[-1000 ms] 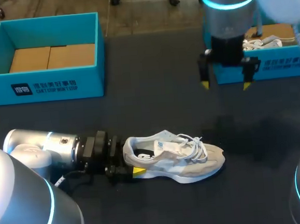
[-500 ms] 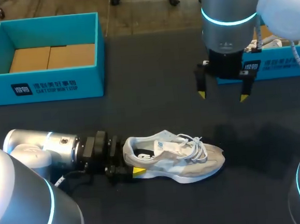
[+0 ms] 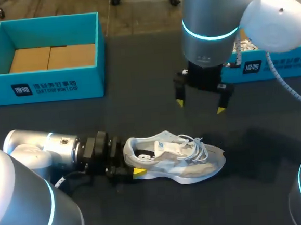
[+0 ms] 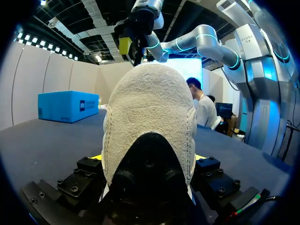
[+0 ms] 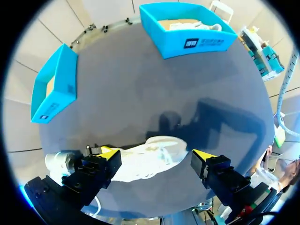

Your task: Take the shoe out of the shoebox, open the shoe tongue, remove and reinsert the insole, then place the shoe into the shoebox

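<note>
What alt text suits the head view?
Pale grey laced sneaker on a dark table, heel held in the left gripper; the open right gripper hangs above it. Behind: a left blue shoebox and a right blue shoebox.

wht logo, print on shoebox point(image 3: 93, 83) front

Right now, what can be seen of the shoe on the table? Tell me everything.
The shoe is a pale grey and cream sneaker with a white sole, white laces and a suede-like toe. It stands upright on its sole on the dark table, toe toward my right. The left gripper clamps its heel from both sides; the right gripper hangs open, clear of it.
</note>
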Controlling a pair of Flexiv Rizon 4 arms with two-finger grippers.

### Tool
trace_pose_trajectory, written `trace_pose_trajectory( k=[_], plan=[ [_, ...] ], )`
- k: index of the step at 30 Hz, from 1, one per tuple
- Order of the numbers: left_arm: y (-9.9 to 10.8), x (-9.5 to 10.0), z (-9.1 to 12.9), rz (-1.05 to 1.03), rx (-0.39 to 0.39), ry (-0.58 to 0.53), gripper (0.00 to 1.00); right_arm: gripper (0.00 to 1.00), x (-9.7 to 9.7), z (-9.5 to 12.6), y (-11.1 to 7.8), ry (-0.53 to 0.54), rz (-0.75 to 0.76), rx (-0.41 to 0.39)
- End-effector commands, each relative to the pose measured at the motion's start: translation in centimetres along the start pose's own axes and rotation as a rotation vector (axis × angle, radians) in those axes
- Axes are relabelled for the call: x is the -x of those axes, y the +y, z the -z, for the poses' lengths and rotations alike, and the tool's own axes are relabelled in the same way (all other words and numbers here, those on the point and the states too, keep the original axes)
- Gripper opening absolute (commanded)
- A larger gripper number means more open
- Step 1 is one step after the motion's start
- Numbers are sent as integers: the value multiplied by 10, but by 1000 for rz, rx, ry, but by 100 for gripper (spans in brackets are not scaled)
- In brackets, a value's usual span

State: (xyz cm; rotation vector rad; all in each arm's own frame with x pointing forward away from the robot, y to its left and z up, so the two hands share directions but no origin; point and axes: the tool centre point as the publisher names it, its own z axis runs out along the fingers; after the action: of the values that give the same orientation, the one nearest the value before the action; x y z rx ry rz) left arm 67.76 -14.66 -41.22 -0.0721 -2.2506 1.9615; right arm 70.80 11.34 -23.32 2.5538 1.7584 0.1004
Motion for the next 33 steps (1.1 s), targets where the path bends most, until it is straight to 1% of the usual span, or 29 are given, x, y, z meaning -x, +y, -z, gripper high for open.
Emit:
trace_pose_trajectory(
  k=[1, 9, 11, 12, 13, 14, 18, 20, 21, 23, 25, 26, 27, 28, 30, 31, 33],
  plan=[
    [1, 0, -1, 0, 0, -3, 0, 100, -45, -13, -18, -83, -104, 26],
    [1, 0, -1, 0, 0, -3, 0, 100, -45, -13, -18, -83, -104, 26],
    [1, 0, -1, 0, 0, -3, 0, 100, -56, -15, -18, -104, -72, 28],
    [1, 0, -1, 0, 0, -3, 0, 100, -65, -20, -20, -137, -83, 8],
    [1, 0, -1, 0, 0, -3, 0, 100, -70, -23, -22, -156, -75, 1],
    [1, 0, -1, 0, 0, -3, 0, 100, -78, -29, -28, -158, -49, -4],
    [1, 0, -1, 0, 0, -3, 0, 100, -95, -40, -45, -182, -29, -20],
    [1, 0, -1, 0, 0, -3, 0, 100, -100, -42, -52, -223, -64, -23],
    [1, 0, -1, 0, 0, -3, 0, 100, -103, -42, -56, -226, -55, -17],
    [1, 0, -1, 0, 0, -3, 0, 100, -106, -43, -60, -252, -55, -10],
    [1, 0, -1, 0, 0, -3, 0, 100, -109, -46, -64, -274, -49, -21],
    [1, 0, -1, 0, 0, -3, 0, 100, -111, -48, -65, -311, -61, -30],
    [1, 0, -1, 0, 0, -3, 0, 100, -111, -50, -65, -311, -55, -32],
    [1, 0, -1, 0, 0, -3, 0, 100, -111, -51, -66, -314, -44, -34],
    [1, 0, -1, 0, 0, -3, 0, 100, -111, -54, -67, -356, -58, -41],
    [1, 0, -1, 0, 0, -3, 0, 100, -110, -55, -67, -355, -51, -42],
    [1, 0, -1, 0, 0, -3, 0, 100, -108, -57, -68, -395, -66, -50]
  ],
)
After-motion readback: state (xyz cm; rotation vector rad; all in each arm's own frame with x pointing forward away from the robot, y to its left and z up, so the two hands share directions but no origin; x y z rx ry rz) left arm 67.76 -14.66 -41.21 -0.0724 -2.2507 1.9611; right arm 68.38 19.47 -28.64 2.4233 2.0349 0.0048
